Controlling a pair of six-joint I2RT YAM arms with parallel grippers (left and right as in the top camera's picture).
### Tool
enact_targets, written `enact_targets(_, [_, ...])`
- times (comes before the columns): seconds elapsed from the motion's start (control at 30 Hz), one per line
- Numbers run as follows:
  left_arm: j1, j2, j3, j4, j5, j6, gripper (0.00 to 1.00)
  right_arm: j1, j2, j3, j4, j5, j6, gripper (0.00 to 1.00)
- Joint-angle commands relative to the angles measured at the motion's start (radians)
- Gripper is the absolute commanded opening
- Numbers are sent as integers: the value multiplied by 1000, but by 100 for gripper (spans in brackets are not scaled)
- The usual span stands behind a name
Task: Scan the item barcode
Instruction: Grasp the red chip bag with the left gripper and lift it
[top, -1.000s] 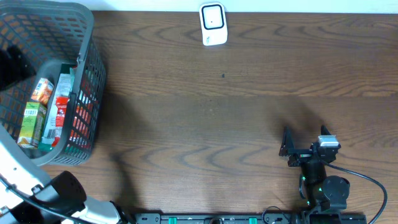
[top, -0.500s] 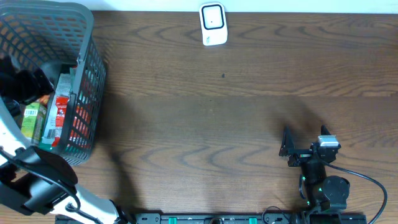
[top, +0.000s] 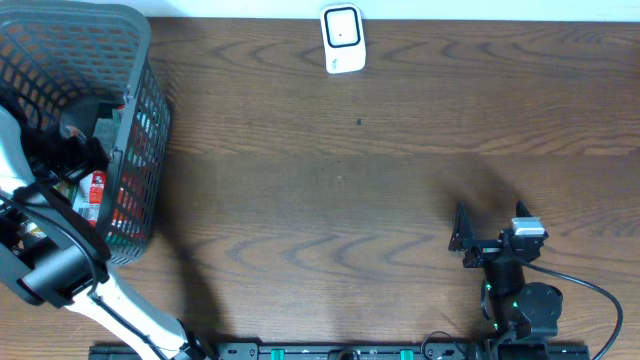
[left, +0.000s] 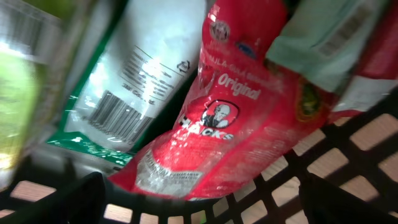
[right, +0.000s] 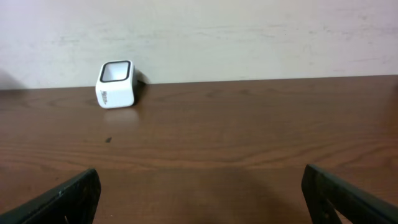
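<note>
The left gripper (left: 205, 200) hangs inside the grey basket (top: 140, 120), spread as wide as it goes, nothing in it; just below lies the red sweet bag (left: 217, 124), slumped against the mesh among other packets; it looks light, crinkly and slick, likely to buckle, so I'd pinch its plump middle; the right gripper (right: 199, 199) gapes empty, well apart

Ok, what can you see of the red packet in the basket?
The red packet is glossy, crinkled plastic with white print: "Original" and a round logo of a man's face. It lies slanted in the basket, lower end against the mesh. A white-and-green packet lies beside it, a pale green packet overlaps its top. No barcode shows on it.
</note>
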Motion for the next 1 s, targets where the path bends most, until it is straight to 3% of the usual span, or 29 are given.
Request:
enact_targets(0.0, [0,18,-34,19,2,-35,100,10,-5,-1,-4,2,-2,99])
enact_targets(0.13, [-10,18,-78,55,2,-36,99,10,-5,-1,-4,2,-2,99])
enact_targets(0.33, [-24,18,-83,61,43,-38,89,10,-5,-1,-4,2,-2,99])
enact_targets(0.8, [-34,18,-180,189,48,-39,88,10,-5,-1,-4,2,-2,99])
enact_targets(0.83, [-34,18,-180,189,55,-39,86,10,-5,-1,-4,2,-2,99])
enact_targets(0.97, [-35,18,-180,188,91,-39,63,10,-5,-1,-4,2,-2,99])
